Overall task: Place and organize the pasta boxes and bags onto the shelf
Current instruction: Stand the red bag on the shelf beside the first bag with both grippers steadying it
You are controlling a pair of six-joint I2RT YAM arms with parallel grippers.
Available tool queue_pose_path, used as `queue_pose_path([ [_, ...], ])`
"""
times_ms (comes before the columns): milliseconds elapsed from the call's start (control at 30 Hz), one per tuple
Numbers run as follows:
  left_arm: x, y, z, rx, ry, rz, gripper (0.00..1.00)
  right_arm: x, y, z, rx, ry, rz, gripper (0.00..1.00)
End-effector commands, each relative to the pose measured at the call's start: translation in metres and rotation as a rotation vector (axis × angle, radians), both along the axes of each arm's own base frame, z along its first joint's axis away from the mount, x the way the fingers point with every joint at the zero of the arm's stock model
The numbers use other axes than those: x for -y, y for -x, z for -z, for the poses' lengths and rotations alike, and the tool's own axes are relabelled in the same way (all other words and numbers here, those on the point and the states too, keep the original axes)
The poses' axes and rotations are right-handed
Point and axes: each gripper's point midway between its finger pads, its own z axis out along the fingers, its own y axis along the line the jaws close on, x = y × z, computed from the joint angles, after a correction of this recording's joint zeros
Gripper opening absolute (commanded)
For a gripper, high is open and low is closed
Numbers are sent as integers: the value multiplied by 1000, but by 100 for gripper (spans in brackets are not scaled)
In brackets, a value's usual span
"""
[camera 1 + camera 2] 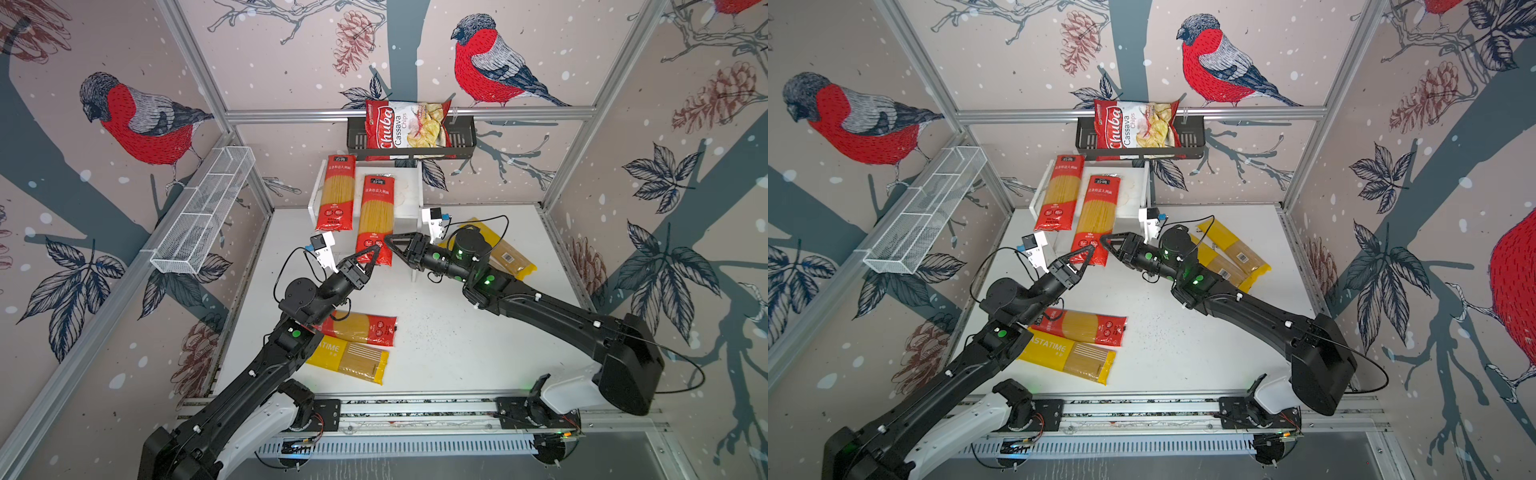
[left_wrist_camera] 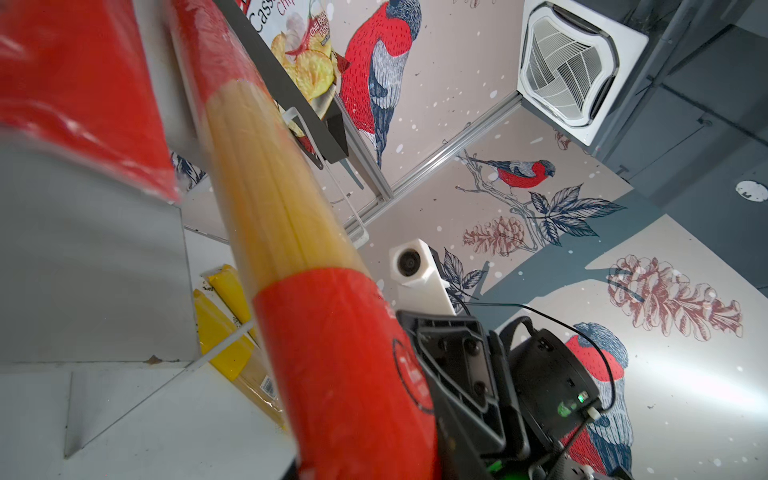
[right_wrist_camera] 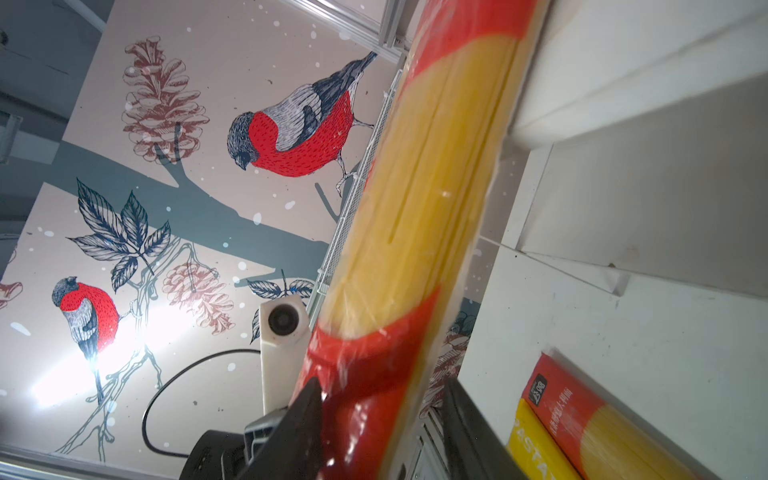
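Two red-ended pasta packets lie on the shelf [image 1: 409, 195] in both top views. One [image 1: 336, 191] rests at its left. The other [image 1: 376, 216] [image 1: 1098, 212] overhangs the front edge. My left gripper [image 1: 373, 257] is shut on that packet's near red end. My right gripper [image 1: 394, 248] [image 3: 386, 419] stands open around the same end from the right, with a gap beside one finger [image 3: 469, 419]. On the table lie a red packet [image 1: 361, 328], a yellow one [image 1: 353, 359] by the left arm, and two yellow ones [image 1: 1237, 249] behind the right arm.
A Cassava Chips bag [image 1: 405, 124] sits in the black wall basket [image 1: 465, 139] above the shelf. A white wire mesh tray [image 1: 203, 212] hangs on the left wall. The arms' base rail [image 1: 415, 407] runs along the table's front edge.
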Motion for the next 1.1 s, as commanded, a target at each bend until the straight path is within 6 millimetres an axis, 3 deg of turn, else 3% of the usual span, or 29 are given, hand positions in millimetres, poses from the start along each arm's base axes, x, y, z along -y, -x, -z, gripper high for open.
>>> queue_pose_path([
  [0, -7, -4, -22, 74, 29, -48, 29, -3, 10, -5, 39, -7, -35, 47],
  [267, -6, -10, -21, 79, 29, -60, 29, -4, 10, -14, 47, -32, -30, 24],
  [467, -12, -7, -24, 93, 11, -85, 43, -7, 1, -20, 43, -51, -13, 12],
  [833, -34, -3, -5, 53, -121, -204, 68, -21, -26, -35, 41, -79, -4, 5],
  [1067, -56, 8, 25, 1, -201, -283, 70, -33, -41, -36, 42, -66, 1, 3],
])
